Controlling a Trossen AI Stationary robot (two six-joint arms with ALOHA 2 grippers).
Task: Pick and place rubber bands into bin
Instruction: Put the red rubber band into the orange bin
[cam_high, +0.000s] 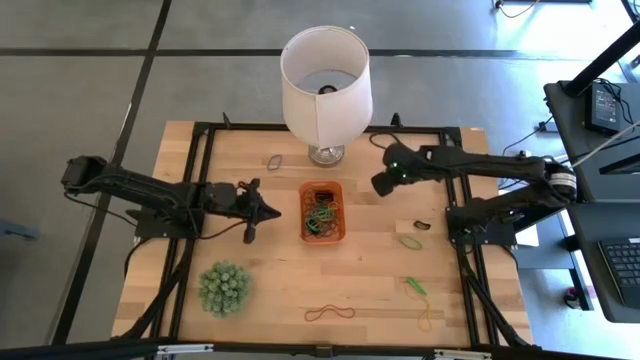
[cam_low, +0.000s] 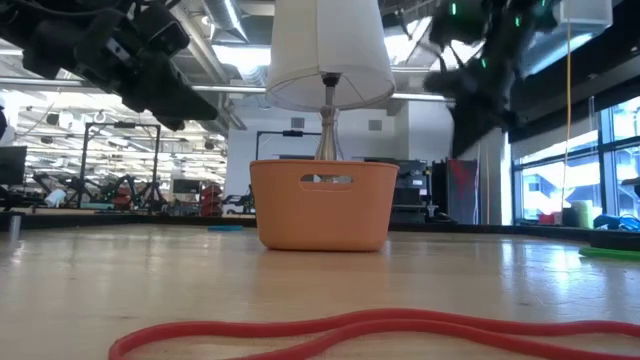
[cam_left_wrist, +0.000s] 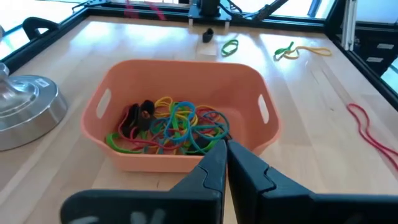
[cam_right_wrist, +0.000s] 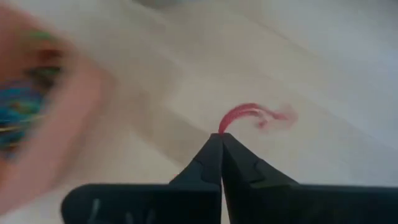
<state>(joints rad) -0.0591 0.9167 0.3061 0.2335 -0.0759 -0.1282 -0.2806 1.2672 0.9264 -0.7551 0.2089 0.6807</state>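
1. 4 views, taken in turn. High view: bin (cam_high: 321, 211) sits mid-desk (cam_high: 240, 260) just in front of the lamp (cam_high: 324, 85), already holding a tangle of rubber bands (cam_high: 320, 217). Loose bands lie on the desk: green (cam_high: 410, 241), green (cam_high: 416, 286), yellow (cam_high: 427, 320), red-brown (cam_high: 330, 313), grey (cam_high: 274, 160). Right gripper (cam_high: 381, 184) hangs beside the bin's right edge; left gripper (cam_high: 262, 212) waits near its left edge. Ball plant (cam_high: 223, 288) stands well apart.
2. Low view: the bin stands upright in front of the lamp stem, both arms raised above the desk. A red band (cam_low: 380, 330) lies in the foreground.
3. Left wrist view: the left gripper's fingers are pressed together, nothing between them, pointing at the bin's near wall.
4. Right wrist view: right gripper (cam_right_wrist: 221, 138) fingers are together on a small red band (cam_right_wrist: 247, 113) that sticks out past the tips; the orange bin edge shows to one side. Picture is smeared.
5. Judgement: the step in hand is the carry to the bin. Centre the tips over the bin's interior, not its rim, before opening. The thin band may cling to a finger, so open wide, low over the pile.
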